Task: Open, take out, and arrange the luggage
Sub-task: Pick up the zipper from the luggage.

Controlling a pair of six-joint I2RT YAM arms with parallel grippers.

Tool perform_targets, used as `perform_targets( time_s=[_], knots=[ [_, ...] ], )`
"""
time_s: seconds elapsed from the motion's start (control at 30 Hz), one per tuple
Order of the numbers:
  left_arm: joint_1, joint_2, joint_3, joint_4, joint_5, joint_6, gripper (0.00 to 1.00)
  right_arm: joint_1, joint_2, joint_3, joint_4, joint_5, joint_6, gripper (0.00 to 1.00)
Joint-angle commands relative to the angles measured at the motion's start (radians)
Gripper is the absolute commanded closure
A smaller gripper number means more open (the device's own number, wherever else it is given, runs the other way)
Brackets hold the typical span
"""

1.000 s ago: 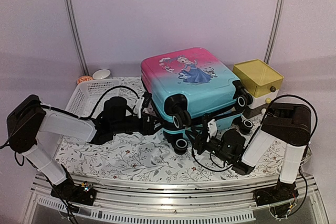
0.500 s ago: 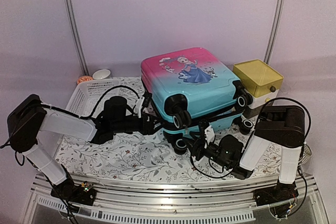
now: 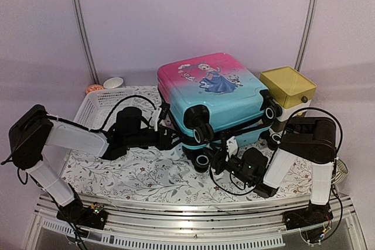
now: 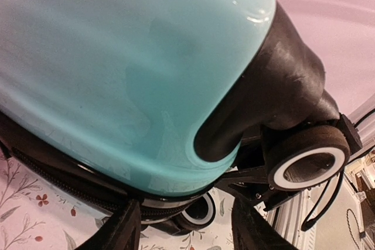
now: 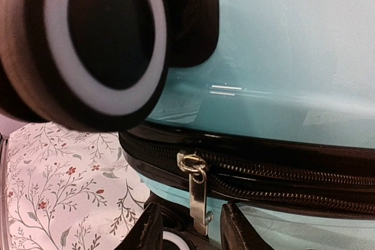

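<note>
Floral tablecloth point(image 3: 140, 175), luggage point(image 3: 218, 105) zipper pull point(image 5: 198, 191) inside parted right claw point(image 5: 192, 218), parted left claw point(image 4: 186, 218) alongside

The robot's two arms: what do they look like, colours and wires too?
Both the left arm and right arm have white links between chunky black joint housings. Thin black cables loop loosely alongside each. The left gripper and right gripper are black, each with two blunt fingers.

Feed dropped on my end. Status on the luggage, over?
Left pincer open, at luggage wheel-end corner. Right pincer open, zip pull between its fingers, unclamped. Wheel close beside pull.
</note>
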Motion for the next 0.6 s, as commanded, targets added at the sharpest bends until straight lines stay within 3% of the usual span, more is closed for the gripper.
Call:
perform_targets(
  time_s=[0.0,0.2,0.37,0.57],
  knots=[
    [0.008,0.031,0.038,0.025,0.003,0.016,0.45,-0.007,0.030,0.035,0.025,0.004,-0.001,0.66],
    [0.007,0.042,0.046,0.026,0.012,0.015,0.46,-0.006,0.039,0.052,0.025,-0.004,-0.011,0.74],
    [0.008,0.062,0.060,0.028,0.028,0.013,0.46,-0.006,0.026,0.042,0.032,-0.002,-0.021,0.96],
    [0.008,0.087,0.082,0.033,0.049,0.010,0.48,0.013,0.017,0.014,0.068,0.016,-0.043,0.98]
  ],
)
